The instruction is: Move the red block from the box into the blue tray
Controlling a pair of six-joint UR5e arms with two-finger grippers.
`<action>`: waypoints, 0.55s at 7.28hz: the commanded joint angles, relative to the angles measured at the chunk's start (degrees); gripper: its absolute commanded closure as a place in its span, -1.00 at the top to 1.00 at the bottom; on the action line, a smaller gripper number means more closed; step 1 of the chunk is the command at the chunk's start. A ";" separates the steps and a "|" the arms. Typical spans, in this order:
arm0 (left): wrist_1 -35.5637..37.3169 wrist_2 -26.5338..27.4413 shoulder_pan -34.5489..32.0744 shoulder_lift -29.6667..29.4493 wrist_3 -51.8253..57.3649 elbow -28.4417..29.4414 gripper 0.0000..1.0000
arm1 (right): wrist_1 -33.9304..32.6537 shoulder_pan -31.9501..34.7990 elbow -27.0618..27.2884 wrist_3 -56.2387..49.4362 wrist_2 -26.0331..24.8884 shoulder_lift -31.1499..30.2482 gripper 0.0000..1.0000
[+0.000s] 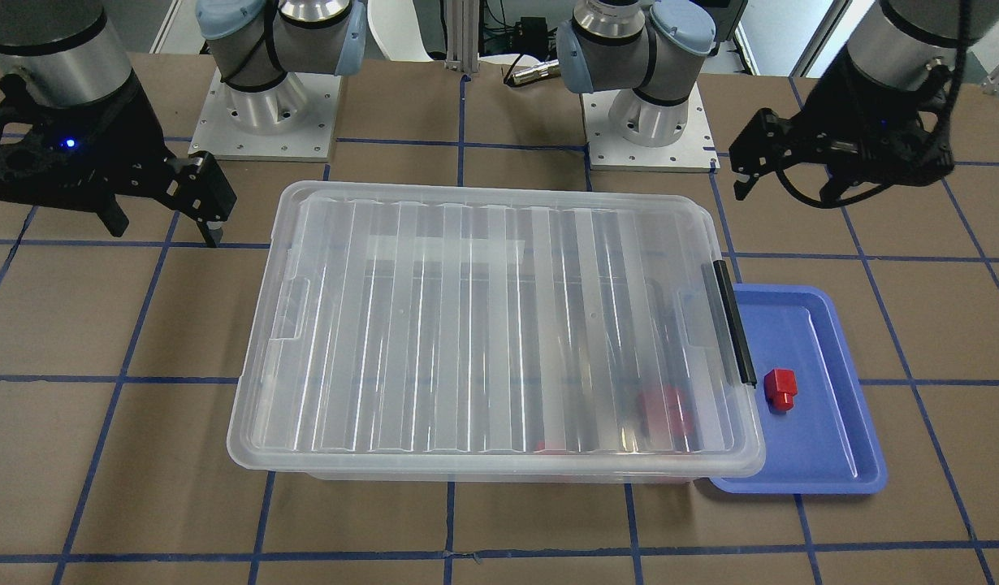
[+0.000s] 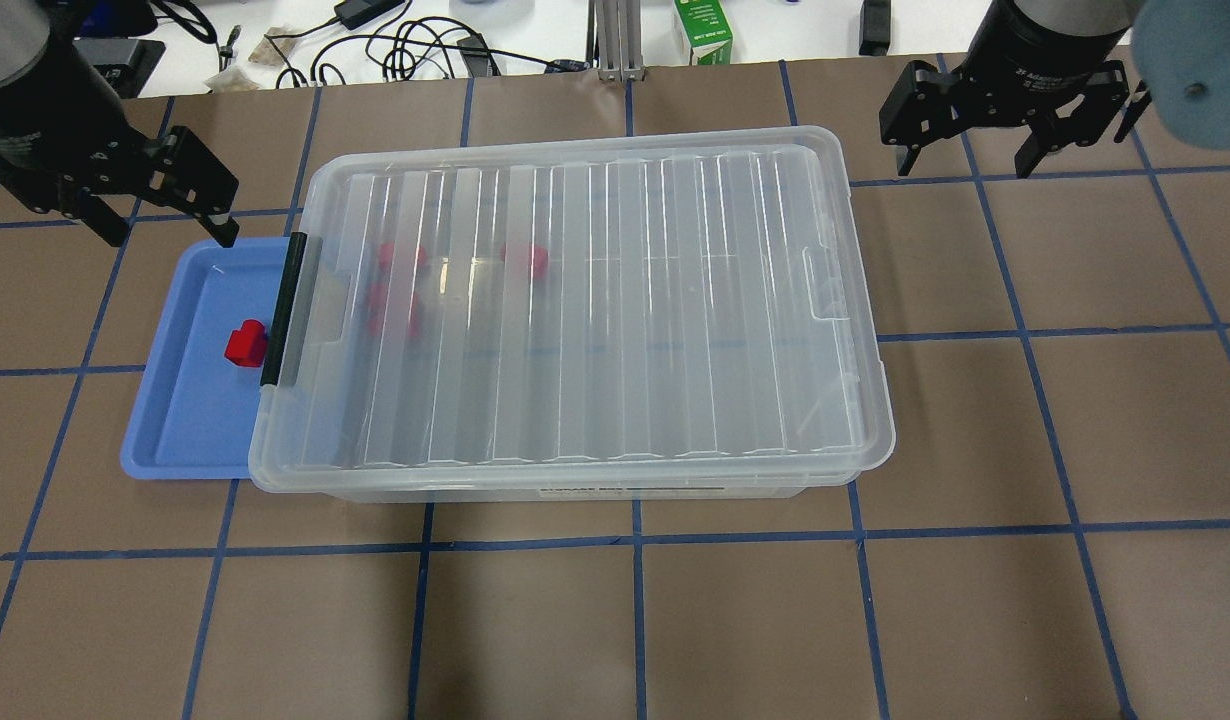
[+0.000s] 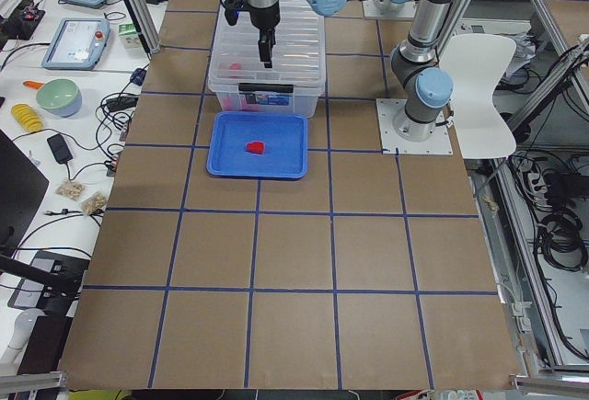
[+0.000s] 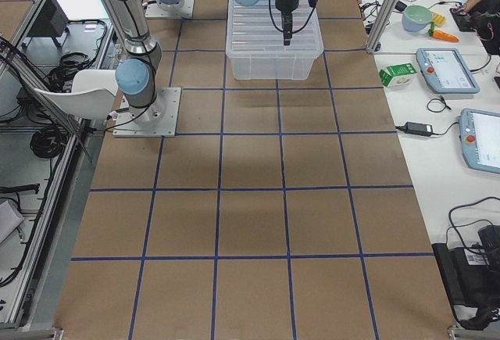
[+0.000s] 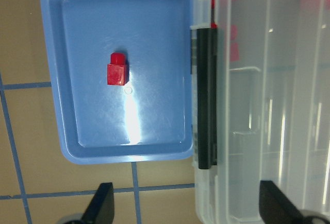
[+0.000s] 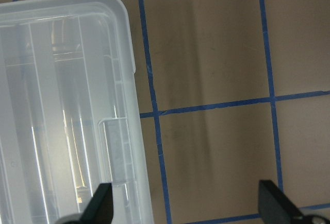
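One red block lies in the blue tray, also seen overhead and in the left wrist view. The tray sits against the black-bar end of the clear box, whose ribbed lid is on. Several more red blocks show blurred through the lid near that end. My left gripper hangs open and empty above the tray's far end. My right gripper hangs open and empty beyond the box's end away from the tray.
The black bar on the box overlaps the tray's inner edge. The two arm base plates stand behind the box. A green carton and cables lie past the table's edge opposite the arm bases. Brown table with blue tape lines surrounds the box.
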 commanded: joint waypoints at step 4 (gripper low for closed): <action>0.59 0.65 -11.82 2.97 -7.86 -5.31 1.00 | 3.30 3.30 0.44 1.72 1.06 -4.64 1.00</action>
